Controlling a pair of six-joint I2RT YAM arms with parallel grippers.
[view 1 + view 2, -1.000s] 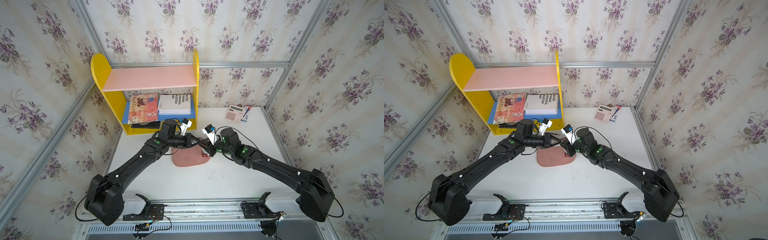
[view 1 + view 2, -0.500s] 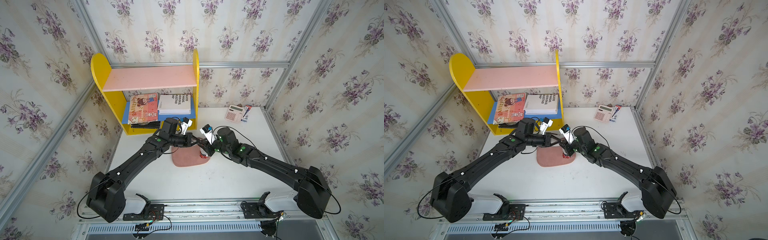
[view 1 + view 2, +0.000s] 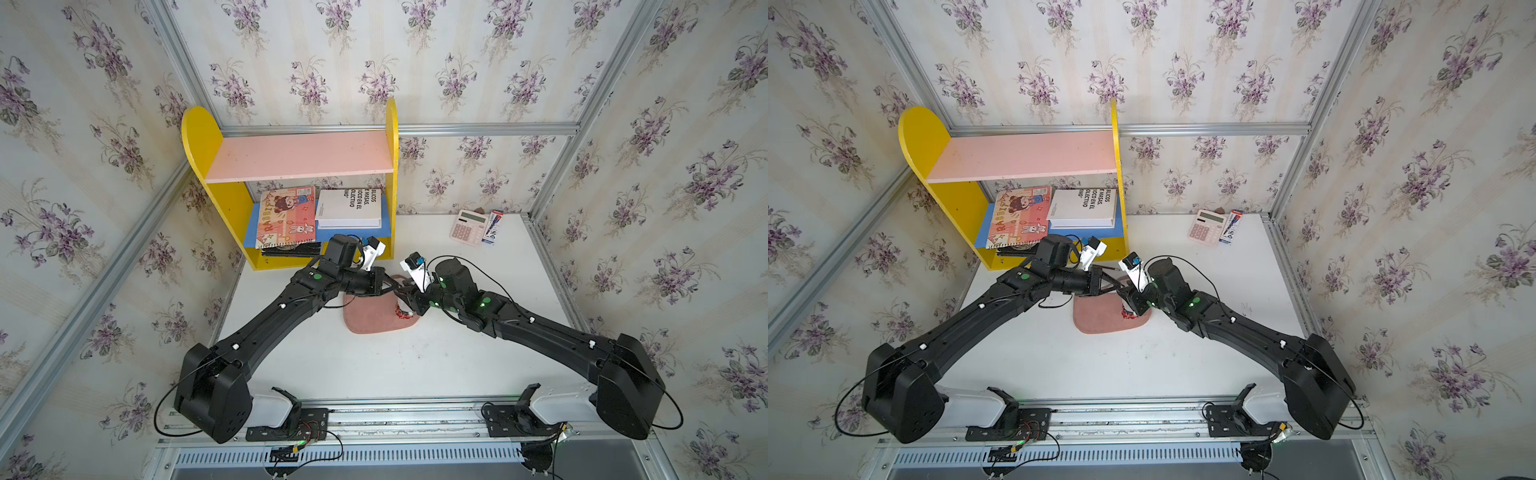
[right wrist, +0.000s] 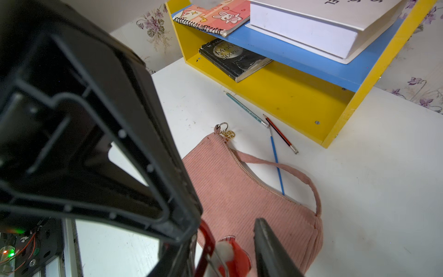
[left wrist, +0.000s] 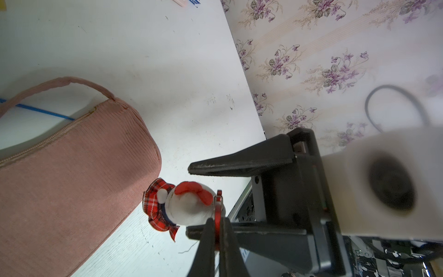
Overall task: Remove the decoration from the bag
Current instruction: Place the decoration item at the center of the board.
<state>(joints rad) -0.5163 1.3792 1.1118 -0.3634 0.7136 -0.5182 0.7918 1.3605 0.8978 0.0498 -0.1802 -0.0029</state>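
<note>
Decoration [image 5: 187, 206] is a small plush figure with a white body and a red tartan hat. It looks light, soft and squashy. A squeeze on the body would only deform it, so the stiff red clasp [image 5: 217, 211] at its end is the sounder place to hold. The left pincer [image 5: 217, 221] grips it there, both fingers closed tight on the clasp. The right pincer [image 5: 189, 199] stands with its jaws apart, one on either side of the plush and not squeezing it.

In both top views the decoration [image 3: 402, 309] shows only as a red speck near the centre of the frame. It lies at the right end of the bag [image 3: 1100, 320], where the two arms meet over the table [image 3: 374, 374]. The left wrist view fills that in: the hat brushes the bag's rounded corner, and no link from clasp to bag is visible. The right wrist view adds the bag's far end, where a bare metal ring [image 4: 221, 127] and a gold chain charm [image 4: 228, 134] carry nothing. A blue brush [image 4: 276, 165] lies beside them, before the yellow shelf [image 4: 287, 100]. From that I judge the decoration unhooked, though a hidden tie cannot be ruled out.
</note>
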